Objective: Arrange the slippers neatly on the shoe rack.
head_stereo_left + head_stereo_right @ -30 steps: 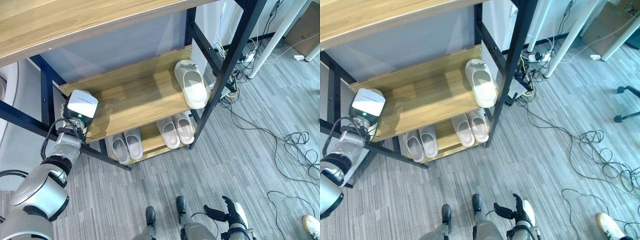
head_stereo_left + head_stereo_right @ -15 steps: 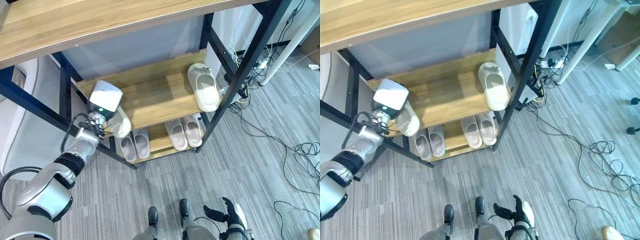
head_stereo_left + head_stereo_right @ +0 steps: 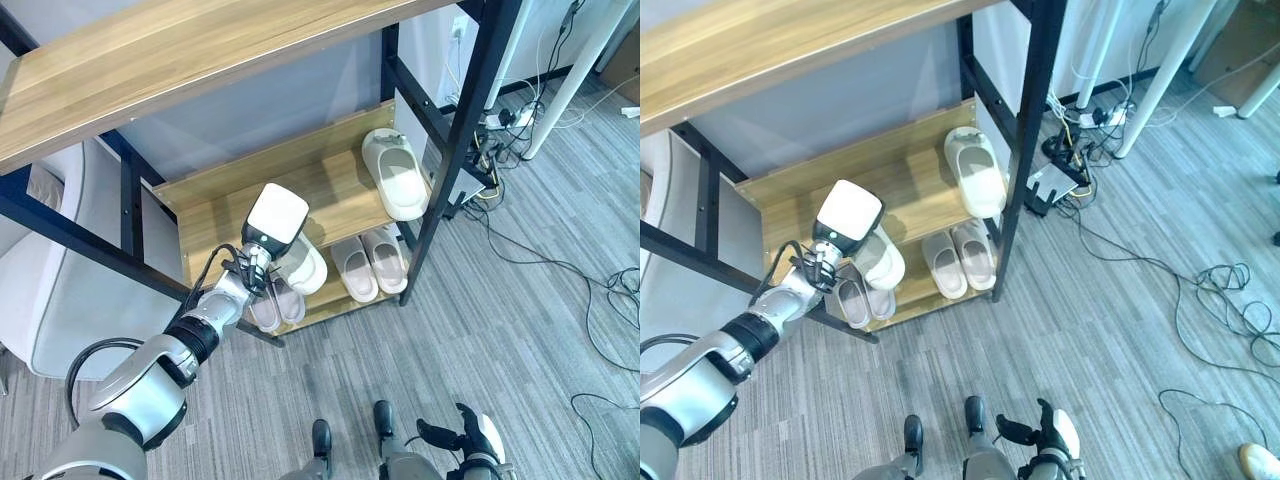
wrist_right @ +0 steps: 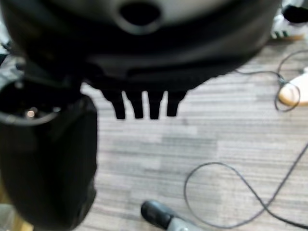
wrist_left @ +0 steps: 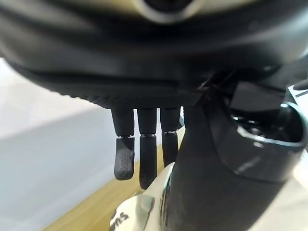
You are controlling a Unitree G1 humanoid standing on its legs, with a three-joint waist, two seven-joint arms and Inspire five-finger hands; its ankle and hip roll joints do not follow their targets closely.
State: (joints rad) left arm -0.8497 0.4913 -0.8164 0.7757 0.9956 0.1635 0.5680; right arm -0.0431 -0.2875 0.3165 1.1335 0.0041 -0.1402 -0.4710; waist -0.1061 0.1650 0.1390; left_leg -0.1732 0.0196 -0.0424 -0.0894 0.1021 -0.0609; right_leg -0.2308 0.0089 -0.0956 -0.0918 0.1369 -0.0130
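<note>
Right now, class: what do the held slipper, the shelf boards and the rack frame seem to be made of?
Slipper in the left hand: probably moulded foam or rubber, since it is smooth, matte, cream and seamless. Shelf boards: wood or wood-look laminate, light brown with visible grain and a satin finish. Rack frame: likely metal, painted matte black, judging by its thin straight square bars.

One cream slipper (image 3: pixel 397 176) lies on the rack's middle shelf (image 3: pixel 330 195); two pairs (image 3: pixel 370 262) sit below.
</note>
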